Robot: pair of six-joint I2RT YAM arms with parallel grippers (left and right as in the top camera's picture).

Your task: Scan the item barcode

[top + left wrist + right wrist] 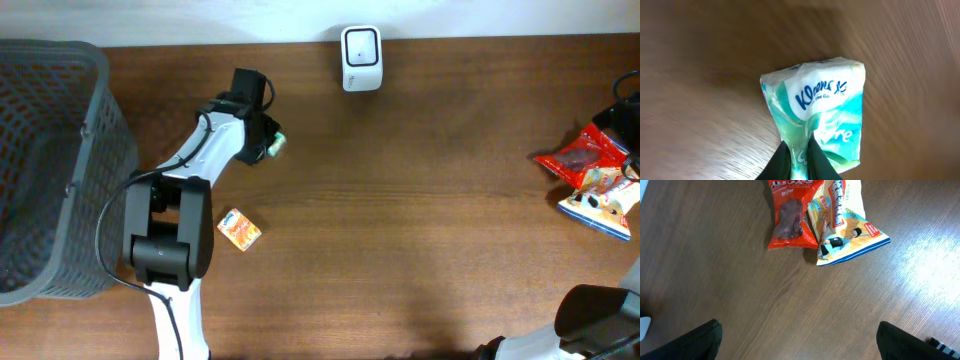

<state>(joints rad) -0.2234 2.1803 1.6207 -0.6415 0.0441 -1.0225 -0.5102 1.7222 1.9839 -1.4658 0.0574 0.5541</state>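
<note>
The left gripper (799,152) is clamped on one edge of the white-and-teal soft tissue pack (815,112), located at 10 o'clock over the brown wooden table (420,200). The right gripper (799,326) has its jaws wide apart. The white box-shaped barcode scanner (361,58) stands at 12 o'clock, at the far edge.

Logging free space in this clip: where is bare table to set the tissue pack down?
Widest bare patch: mid-table, between scanner, orange packet and snack bags. Crowded: left side, with basket and the left tool pinching the tissue pack; right edge around the bags.
</note>
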